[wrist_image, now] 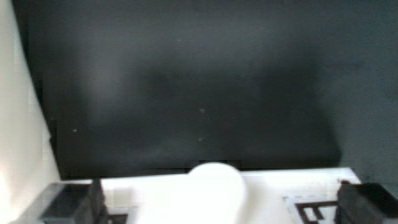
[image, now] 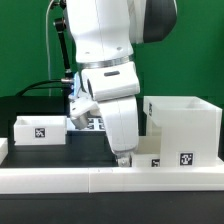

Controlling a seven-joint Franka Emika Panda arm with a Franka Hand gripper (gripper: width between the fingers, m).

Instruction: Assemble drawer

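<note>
While the arm [image: 105, 60] fills the centre of the exterior view and hides part of the black table [image: 45, 108], the first tray [image: 40, 130] lies at centre left. Its long axis runs across the frame, tagged face toward the camera. The gripper [image: 122, 157] hangs at lower centre, at the second tray [image: 152, 161], which sits partly inside the casing [image: 185, 120] at centre right. A low white rail [image: 60, 180] crosses the lower frame. In the wrist view, the fingers [wrist_image: 71, 205] stand wide apart. The second tray's knob [wrist_image: 214, 183] lies between them, with no visible contact.
</note>
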